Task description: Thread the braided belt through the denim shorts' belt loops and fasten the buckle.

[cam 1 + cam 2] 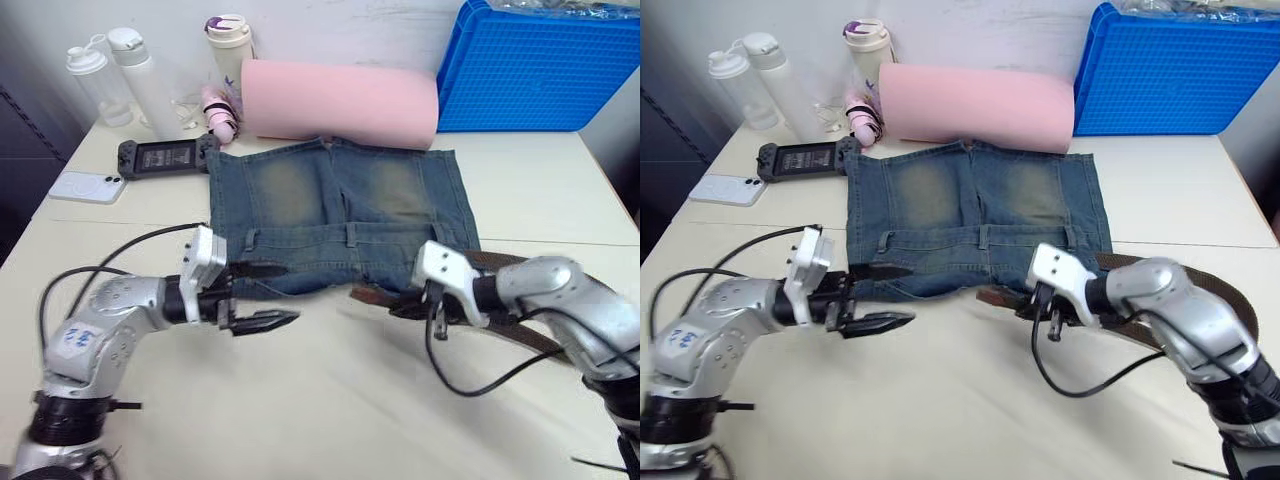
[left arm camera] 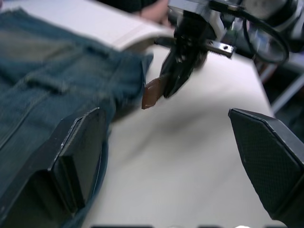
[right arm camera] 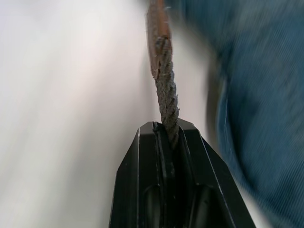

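Left eye view has, at the far left of the cream table (image 1: 330, 400), two clear bottles (image 1: 115, 75), a white phone (image 1: 85, 186) and a black handheld device (image 1: 165, 156) lying flat, with a capped tumbler (image 1: 229, 40) and a small pink item (image 1: 218, 110) just behind them. Nearer, the left gripper (image 1: 262, 295) hovers at the near left corner of the denim shorts (image 1: 335, 215), its two black fingers spread wide apart and holding nothing; one finger lies over the denim hem, the other points across the bare table. The shorts lie flat in the middle, waistband toward the near side, with belt loops (image 1: 351, 236) showing as short vertical strips across it; their far edge touches a pink roll (image 1: 340, 103). Just beyond the near edge of the shorts, right of centre, the right gripper (image 1: 410, 303) is clamped on the braided belt (image 1: 520, 330) close to its plain tip (image 2: 153, 93), which sticks out leftward toward the left gripper and sits just beside the denim edge, not inside any loop. The right wrist view confirms the woven strap pinched between the closed fingers (image 3: 190, 190). The rest of the belt curves rightward behind the right arm, and its buckle cannot be made out. A blue crate (image 1: 540, 65) stands at the far right
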Controlling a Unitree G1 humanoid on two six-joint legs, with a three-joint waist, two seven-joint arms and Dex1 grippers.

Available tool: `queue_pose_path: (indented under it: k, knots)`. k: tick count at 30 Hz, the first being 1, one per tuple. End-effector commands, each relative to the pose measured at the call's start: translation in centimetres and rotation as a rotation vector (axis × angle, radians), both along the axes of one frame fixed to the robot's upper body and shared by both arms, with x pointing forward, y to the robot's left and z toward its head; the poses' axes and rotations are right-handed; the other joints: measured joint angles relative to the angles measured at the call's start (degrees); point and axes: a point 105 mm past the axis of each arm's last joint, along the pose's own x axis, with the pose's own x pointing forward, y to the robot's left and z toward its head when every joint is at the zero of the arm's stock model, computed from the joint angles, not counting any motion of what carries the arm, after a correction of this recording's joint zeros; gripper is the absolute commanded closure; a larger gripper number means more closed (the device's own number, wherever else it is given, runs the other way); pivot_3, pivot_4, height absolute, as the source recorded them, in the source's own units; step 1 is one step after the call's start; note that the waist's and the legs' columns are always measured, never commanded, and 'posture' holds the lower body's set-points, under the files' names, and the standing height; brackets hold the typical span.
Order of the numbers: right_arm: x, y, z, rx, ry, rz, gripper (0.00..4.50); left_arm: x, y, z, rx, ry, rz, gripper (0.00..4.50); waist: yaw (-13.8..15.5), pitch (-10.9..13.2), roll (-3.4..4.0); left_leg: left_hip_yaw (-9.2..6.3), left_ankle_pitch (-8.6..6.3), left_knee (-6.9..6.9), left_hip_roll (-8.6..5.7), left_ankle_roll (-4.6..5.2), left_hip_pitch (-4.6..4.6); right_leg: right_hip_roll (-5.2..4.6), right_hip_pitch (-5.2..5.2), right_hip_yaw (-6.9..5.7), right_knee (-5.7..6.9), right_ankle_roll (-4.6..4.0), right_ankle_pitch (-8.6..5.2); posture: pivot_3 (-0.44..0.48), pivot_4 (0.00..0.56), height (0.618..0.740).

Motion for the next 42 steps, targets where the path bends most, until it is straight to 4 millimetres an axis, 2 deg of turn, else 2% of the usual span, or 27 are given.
queue_pose_path:
  k: [1,4,8,12,15,18,23,25,27,28,29,32,34,37,39,40,42]
  knots:
    - [-1.3,0.6,1.5,0.054,0.012,0.049,4.45,0.2,-1.9,0.7,-0.091,0.027,-0.038,0.0,0.1,0.0,-0.1,-0.01,0.0,-0.01,0.01,0.0,0.0,0.0,0.0,-0.03,-0.01,0.0,0.0,0.0,0.15,0.74]
    - [-1.8,1.3,2.2,0.093,0.029,0.06,4.45,0.1,-3.7,0.8,-0.123,0.04,-0.082,0.0,0.0,0.0,-0.13,-0.01,0.0,-0.01,-0.01,0.0,0.0,-0.02,0.0,-0.03,-0.02,0.0,0.0,0.0,0.15,0.74]
    - [-2.3,1.6,2.7,0.106,0.039,0.061,4.45,0.4,-5.1,1.3,-0.173,0.049,-0.088,0.0,0.0,0.0,-0.15,0.04,0.0,0.05,-0.01,0.0,-0.01,-0.02,-0.01,-0.03,-0.02,0.0,0.0,0.0,0.15,0.74]
    - [-2.6,1.7,2.9,0.101,0.036,0.056,4.45,0.4,-6.1,0.4,-0.13,0.043,-0.102,0.0,0.0,0.0,-0.14,0.06,0.0,0.03,-0.01,0.0,0.0,-0.01,-0.01,-0.03,-0.02,0.0,0.0,0.0,0.15,0.74]
    - [-2.7,1.9,3.1,0.102,0.035,0.055,4.5,0.7,-6.5,0.4,-0.145,0.036,-0.104,0.82,0.2,0.0,-0.15,0.06,0.0,0.04,-0.02,0.0,-0.01,-0.02,-0.01,-0.02,-0.04,0.0,0.0,0.0,0.15,0.74]
    - [-2.8,1.8,3.0,0.095,0.036,0.044,4.5,0.7,-7.0,1.1,-0.186,0.031,-0.129,2.13,0.4,0.0,-0.15,0.07,0.0,0.04,-0.02,0.0,-0.01,-0.01,-0.01,-0.03,-0.04,0.0,0.0,0.0,0.15,0.74]
    - [-2.9,1.7,2.7,0.093,0.052,0.013,4.5,-0.3,-7.1,1.1,-0.204,0.071,-0.228,4.4,0.7,0.0,-0.15,0.07,0.0,0.02,-0.03,0.01,-0.01,-0.02,-0.01,-0.03,-0.05,0.0,0.0,0.0,0.15,0.74]
    - [-1.8,0.7,3.0,0.119,0.058,-0.083,3.63,-0.2,-7.0,1.7,-0.224,0.084,-0.244,4.5,0.8,0.0,-0.15,0.07,0.0,0.02,-0.02,0.01,-0.01,-0.02,-0.01,-0.03,-0.05,0.0,0.0,0.0,0.15,0.74]
    - [-1.4,-0.3,3.3,0.128,0.061,-0.137,3.2,0.3,-6.9,2.0,-0.233,0.092,-0.239,4.5,0.9,0.0,-0.15,0.07,0.0,0.04,-0.03,0.01,-0.01,-0.02,-0.01,-0.03,-0.04,0.0,0.0,0.0,0.15,0.74]
    - [-1.2,-0.9,3.5,0.135,0.053,-0.164,2.55,0.6,-6.9,2.1,-0.232,0.096,-0.23,4.5,1.1,0.0,-0.16,0.08,0.0,0.06,-0.03,0.01,-0.01,-0.02,0.0,-0.02,-0.04,0.0,0.0,0.0,0.15,0.74]
    - [-1.0,-1.3,3.7,0.138,0.047,-0.182,2.25,0.8,-6.9,2.2,-0.231,0.1,-0.224,4.5,1.1,0.0,-0.16,0.07,0.0,0.08,-0.04,0.01,-0.02,-0.03,0.0,-0.02,-0.04,0.0,0.0,0.0,0.15,0.74]
    - [0.1,-3.8,5.7,0.218,-0.058,-0.318,0.94,2.9,-6.8,2.7,-0.276,0.2,-0.15,4.5,1.4,0.0,-0.17,0.07,-0.01,0.06,-0.05,0.02,-0.03,-0.03,-0.01,-0.03,-0.05,0.0,0.0,0.0,0.15,0.74]
    - [0.1,-5.0,7.8,0.356,-0.1,-0.361,0.03,2.8,-6.8,3.0,-0.334,0.313,-0.196,4.5,1.3,0.0,-0.2,0.04,-0.02,0.09,-0.11,0.07,-0.09,-0.07,-0.01,-0.07,-0.04,0.02,0.01,0.0,0.15,0.74]
    - [-0.5,-6.1,9.5,0.495,-0.13,-0.393,0.03,2.8,-7.1,3.1,-0.355,0.424,-0.229,4.5,1.0,0.0,-0.2,0.05,-0.05,0.08,-0.09,0.14,-0.1,-0.06,-0.03,-0.1,0.0,0.04,0.02,0.0,0.15,0.74]
    - [-1.4,-6.3,9.2,0.589,-0.101,-0.416,0.03,3.4,-7.7,3.2,-0.365,0.513,-0.238,4.5,1.1,0.0,-0.21,0.04,-0.05,0.09,-0.05,0.13,-0.1,-0.06,-0.04,-0.19,0.04,0.04,0.02,0.0,0.15,0.74]
    - [-2.2,-6.0,8.7,0.644,-0.043,-0.395,0.03,3.7,-8.0,3.4,-0.372,0.546,-0.244,4.5,1.3,0.1,-0.25,0.01,-0.05,0.1,-0.04,0.12,-0.1,-0.05,-0.04,-0.23,0.06,0.05,0.02,0.0,0.15,0.74]
    - [-4.8,-3.9,8.3,0.858,0.134,-0.287,0.03,4.5,-8.7,4.2,-0.411,0.598,-0.253,4.5,1.7,0.1,-0.29,-0.1,-0.05,0.2,-0.06,0.12,-0.11,-0.06,0.02,-0.27,0.12,0.05,0.03,0.0,0.15,0.74]
